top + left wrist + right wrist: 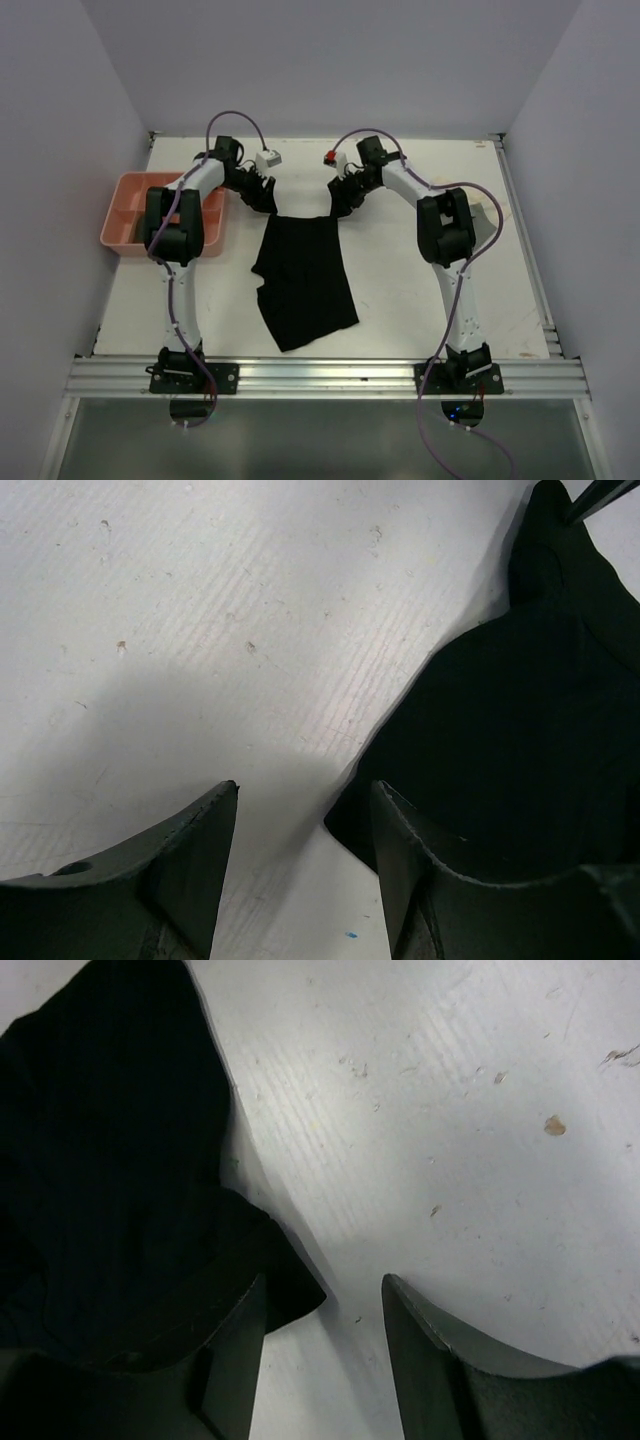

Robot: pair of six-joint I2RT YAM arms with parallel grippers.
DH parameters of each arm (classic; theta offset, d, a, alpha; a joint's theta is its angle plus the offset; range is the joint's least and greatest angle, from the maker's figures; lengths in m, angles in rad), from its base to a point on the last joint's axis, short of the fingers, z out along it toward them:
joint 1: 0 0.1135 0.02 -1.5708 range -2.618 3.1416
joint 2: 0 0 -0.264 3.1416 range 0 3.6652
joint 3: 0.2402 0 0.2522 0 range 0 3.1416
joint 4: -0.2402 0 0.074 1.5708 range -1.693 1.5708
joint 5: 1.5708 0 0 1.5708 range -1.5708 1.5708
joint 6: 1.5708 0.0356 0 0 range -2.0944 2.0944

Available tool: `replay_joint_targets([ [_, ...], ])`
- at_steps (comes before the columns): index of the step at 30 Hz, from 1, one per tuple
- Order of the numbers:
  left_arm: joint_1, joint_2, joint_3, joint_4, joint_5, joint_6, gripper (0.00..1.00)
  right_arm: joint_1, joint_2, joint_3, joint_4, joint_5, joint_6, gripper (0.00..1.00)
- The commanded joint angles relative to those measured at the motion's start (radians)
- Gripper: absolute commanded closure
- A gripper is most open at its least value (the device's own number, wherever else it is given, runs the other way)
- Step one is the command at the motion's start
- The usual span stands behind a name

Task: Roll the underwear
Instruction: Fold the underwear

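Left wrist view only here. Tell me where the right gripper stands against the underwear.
Observer: The right gripper is open at the far right corner of the underwear. Bare table shows between its fingers, and the cloth corner lies by one finger.
Operator: Describe the whole garment.
Observer: It lies spread and unrolled mid-table. Its far edge runs from the left gripper to the right one, and its near end is close to the table's near edge.
Operator: Report anything else on the table.
Observer: A pink tray sits at the left edge, partly behind the left arm.
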Motion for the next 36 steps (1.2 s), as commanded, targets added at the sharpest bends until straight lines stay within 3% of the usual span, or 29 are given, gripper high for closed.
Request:
replay_joint_targets([
  [1,0.017,0.024,0.056,-0.018,0.026,0.004,0.41,-0.001,0.043,0.097,-0.129,-0.054,-0.047,0.47],
  [12,0.021,0.035,0.031,-0.102,0.080,0.041,0.44,-0.001,0.142,0.252,-0.263,-0.080,-0.059,0.46],
  [17,0.027,0.041,0.027,-0.120,0.094,0.051,0.46,0.001,0.136,0.232,-0.282,-0.088,-0.071,0.50],
  [21,0.027,0.056,0.033,-0.130,0.097,0.054,0.48,-0.001,0.143,0.241,-0.305,-0.100,-0.079,0.63],
  [22,0.027,0.059,0.033,-0.131,0.097,0.056,0.48,0.001,0.142,0.238,-0.306,-0.102,-0.081,0.74],
  [23,0.029,0.062,0.033,-0.131,0.097,0.054,0.49,0.004,0.142,0.235,-0.308,-0.106,-0.082,0.78],
  [28,0.027,0.084,0.047,-0.134,0.136,0.064,0.56,0.004,0.123,0.206,-0.288,-0.111,-0.085,0.93],
  [30,0.027,0.092,0.062,-0.156,0.143,0.070,0.61,0.004,0.105,0.179,-0.274,-0.117,-0.079,0.98],
  [36,0.032,0.095,0.061,-0.190,0.117,0.094,0.61,0.004,0.093,0.157,-0.250,-0.120,-0.073,1.00],
])
